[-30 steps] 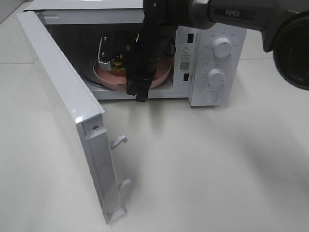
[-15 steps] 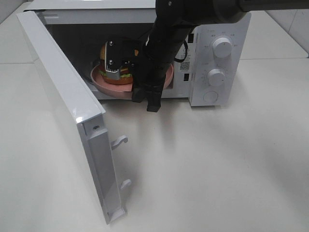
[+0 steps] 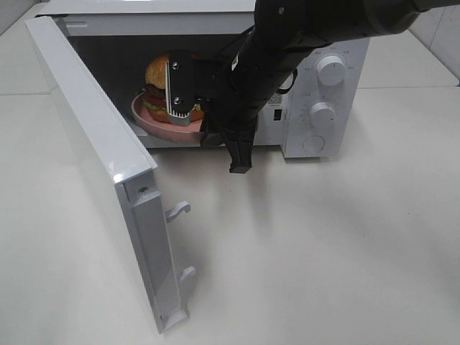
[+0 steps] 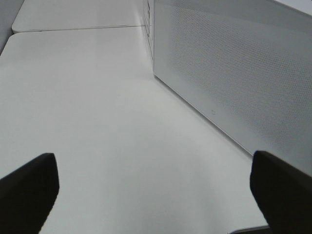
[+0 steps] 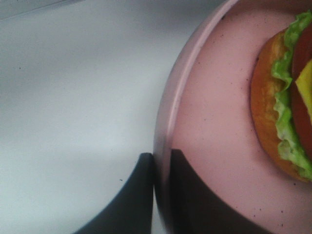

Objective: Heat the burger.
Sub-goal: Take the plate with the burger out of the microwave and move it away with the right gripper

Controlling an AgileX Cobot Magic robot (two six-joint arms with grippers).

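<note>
Our left gripper (image 4: pixel 151 187) hangs spread over bare table (image 4: pixel 97 122). The burger (image 3: pixel 159 80) on its pink plate (image 3: pixel 154 123) has emerged to the microwave (image 3: pixel 316 86) mouth; our right gripper (image 5: pixel 161 195) clamps the plate's rim.

Glossy white microwave door (image 3: pixel 93 154); matt pink speckled plate (image 5: pixel 214 126); smooth white table (image 3: pixel 323 251).

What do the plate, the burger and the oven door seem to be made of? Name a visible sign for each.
Plate: probably matte plastic or melamine; even pink with fine dark specks, no glaze shine.
Burger: looks like a plastic or rubber model; smooth bun edge, very uniform lettuce, though real food is not excluded.
Oven door: glossy white painted metal or plastic; its edge reflects light.
</note>
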